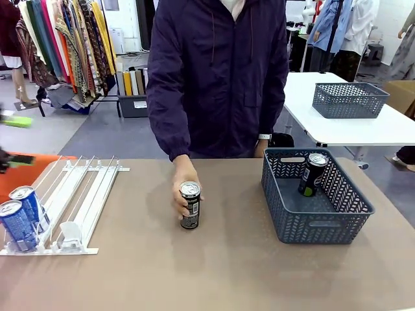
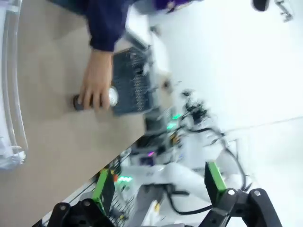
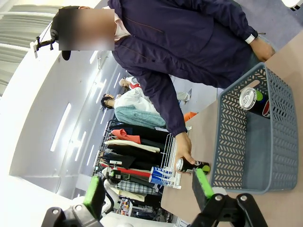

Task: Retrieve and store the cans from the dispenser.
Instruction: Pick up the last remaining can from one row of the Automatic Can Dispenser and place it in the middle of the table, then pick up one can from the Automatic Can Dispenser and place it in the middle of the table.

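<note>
My left claw (image 2: 159, 183) and right claw (image 3: 147, 188) both gape wide and empty. The person's hand (image 1: 183, 188) holds a black can (image 1: 190, 206) at the middle of the bench (image 1: 227, 272) (another already stands in the basket (image 1: 311, 228), right edge). Storing is under way. Next, I judge, come the two blue cans (image 1: 18, 227) low in the dispenser (image 1: 84, 194), left front corner.

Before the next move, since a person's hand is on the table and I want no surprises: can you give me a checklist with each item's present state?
1. Left gripper open and empty: ok.
2. Right gripper open and empty: ok.
3. Mid-table can free to grasp: not ok, the person's hand is wrapped around it.
4. Basket has room: ok, only one stored can leans inside.
5. Cans waiting in the dispenser: ok, two blue cans stand at its front end.
</note>
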`<state>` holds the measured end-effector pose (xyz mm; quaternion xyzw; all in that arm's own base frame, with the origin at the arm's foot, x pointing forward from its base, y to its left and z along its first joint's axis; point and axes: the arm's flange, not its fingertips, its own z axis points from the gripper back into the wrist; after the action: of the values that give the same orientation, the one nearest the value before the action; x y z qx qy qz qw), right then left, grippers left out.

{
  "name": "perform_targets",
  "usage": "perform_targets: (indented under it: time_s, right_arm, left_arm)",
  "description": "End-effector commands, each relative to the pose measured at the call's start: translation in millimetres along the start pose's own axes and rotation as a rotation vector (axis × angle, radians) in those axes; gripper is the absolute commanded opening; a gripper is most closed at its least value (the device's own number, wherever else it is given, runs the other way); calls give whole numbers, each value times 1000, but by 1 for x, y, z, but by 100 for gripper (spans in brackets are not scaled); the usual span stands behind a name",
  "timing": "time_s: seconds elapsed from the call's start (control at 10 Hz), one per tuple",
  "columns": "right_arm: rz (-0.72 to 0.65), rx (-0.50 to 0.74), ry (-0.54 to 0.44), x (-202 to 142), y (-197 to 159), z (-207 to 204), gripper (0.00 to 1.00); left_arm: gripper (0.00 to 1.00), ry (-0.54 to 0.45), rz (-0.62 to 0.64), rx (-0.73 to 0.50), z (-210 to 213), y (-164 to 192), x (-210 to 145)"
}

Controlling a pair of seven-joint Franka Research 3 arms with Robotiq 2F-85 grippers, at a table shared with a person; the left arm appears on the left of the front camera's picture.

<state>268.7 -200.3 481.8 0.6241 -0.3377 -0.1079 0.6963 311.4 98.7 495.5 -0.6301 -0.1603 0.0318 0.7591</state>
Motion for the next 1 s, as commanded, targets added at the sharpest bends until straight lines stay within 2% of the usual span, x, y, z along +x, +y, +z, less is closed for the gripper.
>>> perform_targets:
  time_s: [0.0, 0.1, 0.2, 0.3, 0.9]
  right_arm:
    - [3, 27, -18, 3, 5, -2, 100]
    - [3, 27, -18, 3, 5, -2, 100]
    - [3, 27, -18, 3, 5, -2, 100]
    - [3, 27, -18, 3, 5, -2, 100]
    - [3, 27, -18, 3, 5, -2, 100]
  left_arm:
    - [100, -78, -59, -200, 37, 30, -32]
    - [100, -95, -30, -190, 48, 43, -44]
    - [100, -43, -3, -161, 50, 47, -46]
    - [100, -120, -20, -169, 60, 26, -34]
    - [100, -120, -20, -169, 60, 26, -34]
